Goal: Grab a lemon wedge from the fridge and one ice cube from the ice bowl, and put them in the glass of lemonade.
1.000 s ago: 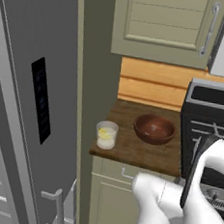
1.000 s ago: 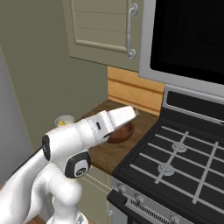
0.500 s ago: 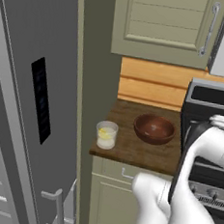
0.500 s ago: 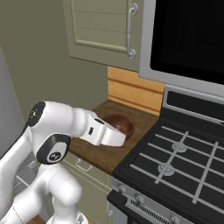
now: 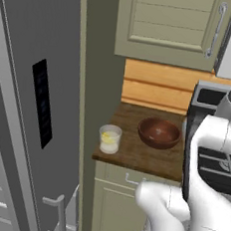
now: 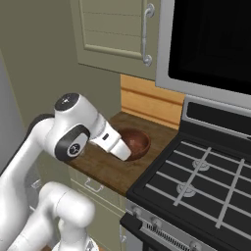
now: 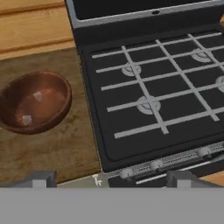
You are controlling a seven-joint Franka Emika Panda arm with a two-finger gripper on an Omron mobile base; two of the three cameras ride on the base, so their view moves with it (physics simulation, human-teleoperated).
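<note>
The grey fridge [image 5: 36, 80] with its black panel stands at the left. Next to it on the wooden counter [image 5: 138, 155] is the glass of lemonade [image 5: 109, 138], with a bright yellow bit showing in the liquid. The brown ice bowl [image 5: 159, 132] [image 6: 139, 141] sits to the right of the glass. In the hand view the ice bowl [image 7: 33, 101] holds two pale ice cubes [image 7: 38, 96]. My gripper [image 7: 109, 178] hangs open and empty above the counter's front edge, its fingertips [image 7: 39, 178] wide apart, the bowl up and to the left of it.
A black gas stove [image 7: 153, 87] [image 6: 196, 181] adjoins the counter on the right, a dark microwave [image 6: 211, 39] above it. Beige wall cabinets [image 5: 171, 28] hang over the counter. My white arm [image 6: 73, 137] folds in front of the bowl's left side.
The arm has tilted its gripper down and folded up, its elbow rising. Glass and bowl have not moved. The gripper stays open.
</note>
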